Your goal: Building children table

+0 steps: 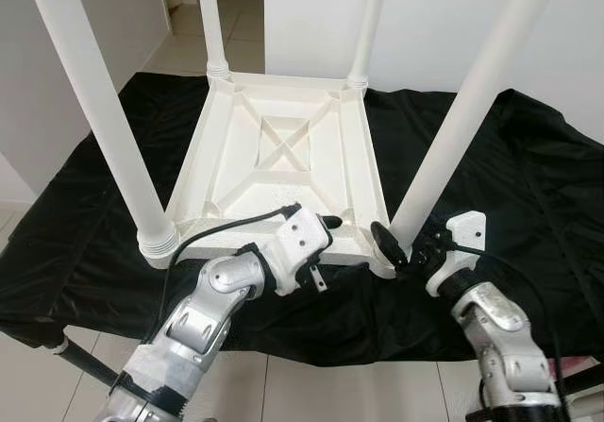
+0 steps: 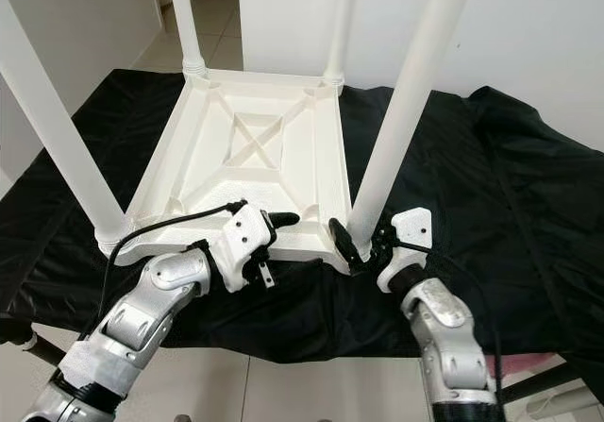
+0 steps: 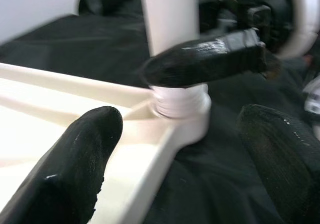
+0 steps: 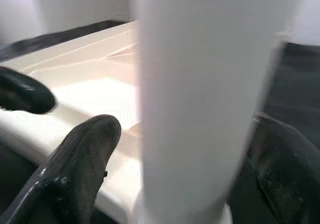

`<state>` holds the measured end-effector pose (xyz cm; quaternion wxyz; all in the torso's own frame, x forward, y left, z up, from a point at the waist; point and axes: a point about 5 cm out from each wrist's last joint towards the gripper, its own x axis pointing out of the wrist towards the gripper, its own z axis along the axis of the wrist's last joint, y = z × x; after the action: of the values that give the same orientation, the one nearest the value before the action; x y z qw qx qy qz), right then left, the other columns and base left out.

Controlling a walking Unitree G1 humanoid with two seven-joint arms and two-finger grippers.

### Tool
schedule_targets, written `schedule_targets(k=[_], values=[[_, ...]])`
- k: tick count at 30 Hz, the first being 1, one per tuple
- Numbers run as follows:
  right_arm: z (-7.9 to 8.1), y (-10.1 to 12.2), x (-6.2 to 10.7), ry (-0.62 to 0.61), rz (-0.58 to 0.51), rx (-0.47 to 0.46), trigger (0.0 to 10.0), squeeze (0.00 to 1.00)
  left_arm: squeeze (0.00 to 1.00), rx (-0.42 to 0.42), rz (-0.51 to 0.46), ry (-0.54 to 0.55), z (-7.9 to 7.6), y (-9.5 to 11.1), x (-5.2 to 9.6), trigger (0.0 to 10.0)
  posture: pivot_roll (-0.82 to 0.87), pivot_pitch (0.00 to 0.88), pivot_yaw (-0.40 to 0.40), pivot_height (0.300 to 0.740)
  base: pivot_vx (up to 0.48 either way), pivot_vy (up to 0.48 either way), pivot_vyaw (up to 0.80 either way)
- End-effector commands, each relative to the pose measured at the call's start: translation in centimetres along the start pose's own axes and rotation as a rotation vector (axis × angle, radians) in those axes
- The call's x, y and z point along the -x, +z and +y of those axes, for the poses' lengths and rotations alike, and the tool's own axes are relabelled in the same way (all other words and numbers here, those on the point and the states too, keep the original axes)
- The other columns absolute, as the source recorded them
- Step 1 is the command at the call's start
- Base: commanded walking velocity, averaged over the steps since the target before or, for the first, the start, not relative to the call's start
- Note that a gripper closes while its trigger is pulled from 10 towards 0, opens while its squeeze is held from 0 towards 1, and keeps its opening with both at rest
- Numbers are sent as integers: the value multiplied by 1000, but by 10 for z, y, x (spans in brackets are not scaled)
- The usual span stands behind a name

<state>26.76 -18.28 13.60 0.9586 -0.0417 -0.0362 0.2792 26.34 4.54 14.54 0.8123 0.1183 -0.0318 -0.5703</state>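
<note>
The white children's table (image 1: 283,158) lies upside down on a black cloth (image 1: 528,195), its four legs pointing up. At its near right corner, the right gripper (image 2: 363,243) has its fingers (image 4: 82,154) spread around the base of that leg (image 1: 444,148), one on either side. The left gripper (image 1: 326,243) hovers over the table's near rim beside that corner, fingers (image 3: 75,159) apart and holding nothing.
</note>
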Motion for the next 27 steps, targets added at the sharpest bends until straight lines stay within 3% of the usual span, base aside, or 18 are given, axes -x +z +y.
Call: schedule_targets(k=[1, 6, 7, 8, 9, 18, 19, 20, 27], values=[[0, -4, -4, 67, 17, 10, 10000, 0, 0, 24, 5, -59, -4, 0, 0, 10000, -43, 0, -8, 740, 0, 0, 0], [-7, -5, -11, 117, 33, 24, 10000, 0, 0, 21, 8, -53, -2, 0, 1, 10000, -41, 0, -8, 740, 0, 0, 0], [-9, -6, -13, 124, 38, 25, 3137, 0, 0, 19, 8, -49, -2, 1, 1, 10000, -30, 0, -15, 740, 0, 0, 0], [-11, -7, -14, 129, 42, 23, 3137, 0, 0, 17, 8, -46, -1, 1, 1, 10000, -30, 0, -15, 740, 0, 0, 0], [-11, -9, -15, 137, 49, 22, 0, 0, 0, 16, 8, -43, -1, 1, 1, 10000, -26, 0, -19, 740, 0, 0, 0], [-18, -17, -15, 176, 66, 13, 0, 0, 0, 22, 19, -39, -4, 1, 2, 10000, -18, 0, -24, 740, 0, 0, 0], [-18, -18, -16, 174, 70, 4, 1569, 0, 0, 22, 19, -38, -4, 1, 2, 10000, -16, 0, -25, 740, 0, 0, 0], [-17, -18, -16, 170, 67, -1, 10000, 0, 0, 23, 19, -38, -4, 1, 2, 10000, -17, 0, -24, 740, 0, 0, 0], [-14, -15, -17, 137, 37, -16, 10000, 0, 0, 20, 27, -39, -4, -1, 2, 10000, -19, 0, -26, 740, 0, 0, 0]])
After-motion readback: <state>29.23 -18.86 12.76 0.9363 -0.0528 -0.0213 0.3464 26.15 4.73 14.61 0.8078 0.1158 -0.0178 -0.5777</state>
